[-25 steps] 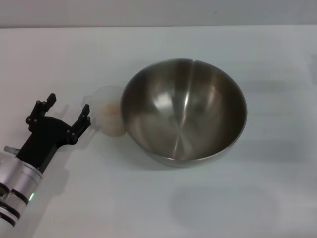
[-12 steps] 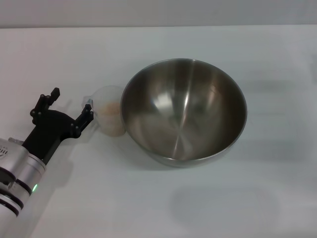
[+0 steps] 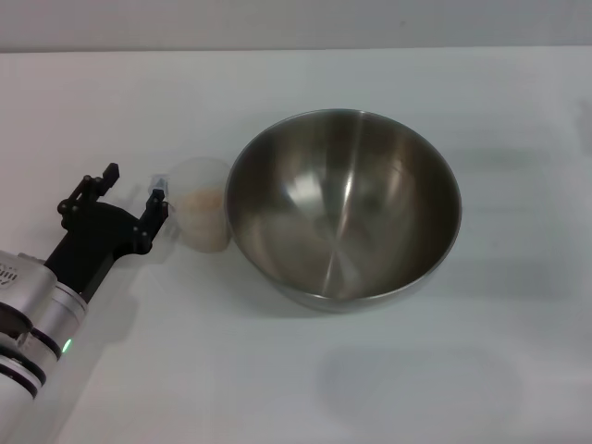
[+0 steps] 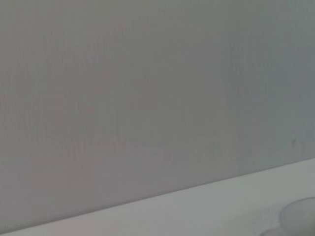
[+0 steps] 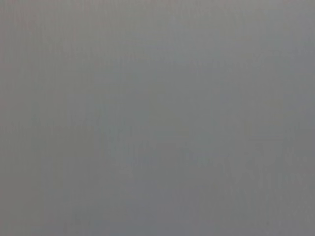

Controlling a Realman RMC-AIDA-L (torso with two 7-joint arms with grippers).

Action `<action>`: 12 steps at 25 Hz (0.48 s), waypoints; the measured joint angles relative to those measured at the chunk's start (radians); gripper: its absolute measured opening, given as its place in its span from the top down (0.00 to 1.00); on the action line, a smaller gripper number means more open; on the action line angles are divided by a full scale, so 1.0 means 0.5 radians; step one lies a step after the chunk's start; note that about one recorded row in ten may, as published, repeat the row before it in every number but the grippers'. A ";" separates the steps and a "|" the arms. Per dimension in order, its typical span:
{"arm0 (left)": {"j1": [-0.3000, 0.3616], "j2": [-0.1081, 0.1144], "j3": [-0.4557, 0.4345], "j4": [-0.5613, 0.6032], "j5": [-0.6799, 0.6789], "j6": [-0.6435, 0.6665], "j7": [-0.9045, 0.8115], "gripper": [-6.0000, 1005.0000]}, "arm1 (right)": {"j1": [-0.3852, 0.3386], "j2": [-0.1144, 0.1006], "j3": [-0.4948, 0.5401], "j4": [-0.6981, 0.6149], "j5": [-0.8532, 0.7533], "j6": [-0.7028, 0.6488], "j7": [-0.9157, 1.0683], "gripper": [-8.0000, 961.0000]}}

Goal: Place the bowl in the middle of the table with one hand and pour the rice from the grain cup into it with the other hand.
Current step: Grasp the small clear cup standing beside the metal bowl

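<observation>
The steel bowl (image 3: 344, 208) stands near the middle of the white table (image 3: 296, 370), upright and empty. The frosted grain cup (image 3: 200, 203) stands against the bowl's left side, with pale rice (image 3: 202, 200) inside it. My left gripper (image 3: 135, 185) is open just left of the cup, with one fingertip (image 3: 157, 197) close to the cup's left wall and the other farther left. Part of the cup's rim (image 4: 300, 214) shows in the left wrist view. My right gripper is out of view.
The table's far edge (image 3: 296, 50) runs across the top of the head view, with a grey wall behind it. The right wrist view shows only plain grey.
My left gripper has moved forward and to the right, toward the cup. Its near fingertip now reaches the cup's left side. The bowl has not moved, but the cup has shifted slightly.
</observation>
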 joint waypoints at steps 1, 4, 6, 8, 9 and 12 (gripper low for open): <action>0.000 0.000 0.001 -0.003 0.001 -0.009 0.000 0.32 | 0.000 0.000 0.000 0.000 0.000 0.000 0.000 0.40; -0.002 0.000 0.001 -0.008 0.001 -0.023 0.000 0.36 | 0.001 0.001 0.000 0.000 -0.005 0.001 0.000 0.40; -0.008 0.000 0.002 -0.009 0.003 -0.028 0.000 0.44 | 0.001 0.001 0.000 0.000 -0.007 0.001 0.000 0.40; -0.015 0.000 0.005 -0.010 0.006 -0.034 0.000 0.52 | 0.000 0.001 0.000 0.000 -0.010 0.001 0.000 0.40; -0.015 0.000 0.005 -0.010 0.006 -0.034 0.000 0.55 | 0.000 0.002 0.000 0.000 -0.011 0.001 0.000 0.40; -0.023 0.000 0.006 -0.012 0.008 -0.035 0.000 0.65 | 0.000 0.002 0.000 0.000 -0.013 -0.002 0.000 0.40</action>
